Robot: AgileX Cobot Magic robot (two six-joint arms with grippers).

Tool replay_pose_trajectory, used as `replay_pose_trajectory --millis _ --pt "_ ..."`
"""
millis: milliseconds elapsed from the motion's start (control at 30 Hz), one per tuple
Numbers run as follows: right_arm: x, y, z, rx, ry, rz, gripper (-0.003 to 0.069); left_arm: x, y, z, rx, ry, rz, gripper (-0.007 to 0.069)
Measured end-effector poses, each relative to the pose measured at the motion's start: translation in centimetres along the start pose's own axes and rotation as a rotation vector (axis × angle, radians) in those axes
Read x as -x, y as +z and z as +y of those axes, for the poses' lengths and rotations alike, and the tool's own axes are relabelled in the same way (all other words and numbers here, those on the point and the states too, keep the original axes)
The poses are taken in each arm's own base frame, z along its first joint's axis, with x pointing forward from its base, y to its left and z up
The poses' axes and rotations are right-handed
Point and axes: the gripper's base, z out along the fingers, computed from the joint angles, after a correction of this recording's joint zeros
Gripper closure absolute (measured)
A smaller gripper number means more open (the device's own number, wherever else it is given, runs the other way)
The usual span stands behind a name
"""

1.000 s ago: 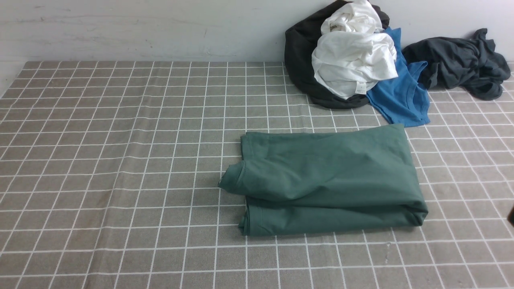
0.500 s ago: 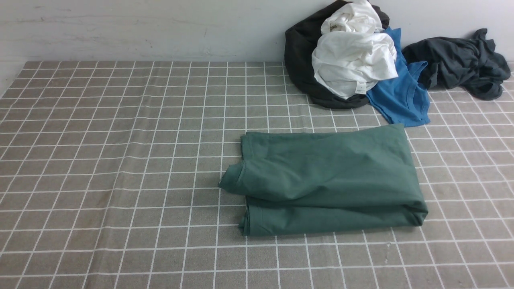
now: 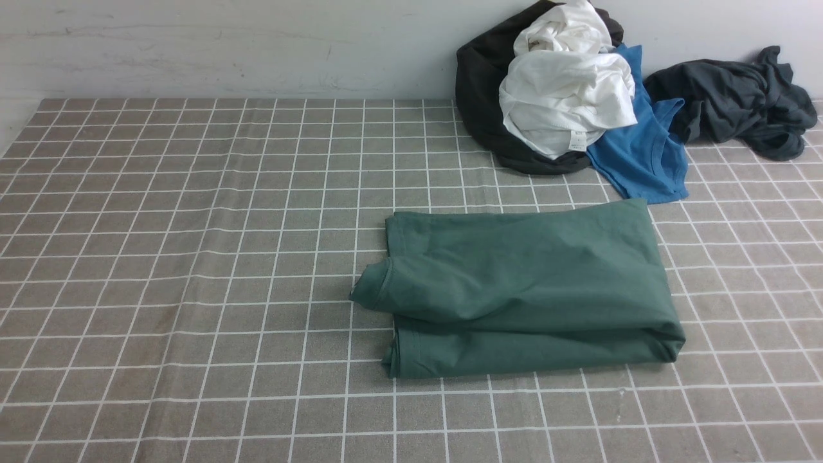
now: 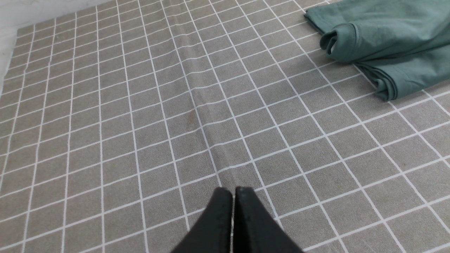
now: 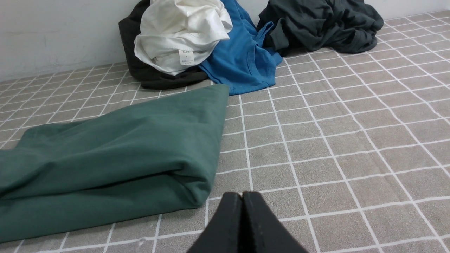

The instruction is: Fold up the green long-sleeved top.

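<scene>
Grey checked tablecloth [image 3: 193,257] carries folded green long-sleeved top [image 3: 527,283], black garment [image 3: 479,96], blue T-shirt [image 3: 643,161], dark grey garment [image 3: 733,96]

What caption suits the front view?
Folded green long-sleeved top lies on the checked tablecloth, unfolded clothes pile behind.

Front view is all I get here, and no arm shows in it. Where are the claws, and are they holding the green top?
Observer: No. The left claw is shut on nothing, over bare tablecloth.
Operator: And the right?
Observer: The right claw is shut and empty too, near the green top at its folded corner, not touching.
Operator: Anything readable on the white shirt?
Observer: Its label says SIZE.
</scene>
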Motion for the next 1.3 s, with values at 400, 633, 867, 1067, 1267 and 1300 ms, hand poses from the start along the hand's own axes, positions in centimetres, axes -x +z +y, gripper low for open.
replay_pose_trajectory --millis 400,633,867,1067,1267,1300 --pt "0.0 0.0 -0.08 -0.007 -0.038 0.001 0.0673 0.0 0.0 0.0 0.0 0.0 0.0 0.0631" --pt "0.0 0.0 -0.1 -0.01 -0.045 0.001 0.0673 0.0 0.0 0.0 0.0 0.0 0.0 0.0631" --pt "0.0 0.0 -0.1 -0.01 -0.045 0.001 0.0673 0.0 0.0 0.0 0.0 0.0 0.0 0.0631" --pt "0.0 0.0 -0.11 -0.01 -0.047 0.001 0.0673 0.0 0.0 0.0 0.0 0.0 0.0 0.0631" --pt "0.0 0.0 -0.11 -0.01 -0.047 0.001 0.0673 -0.08 0.18 -0.01 0.0 0.0 -0.004 0.0631" --pt "0.0 0.0 -0.11 -0.01 -0.047 0.001 0.0673 -0.08 0.26 -0.08 -0.007 -0.006 -0.009 0.0631"
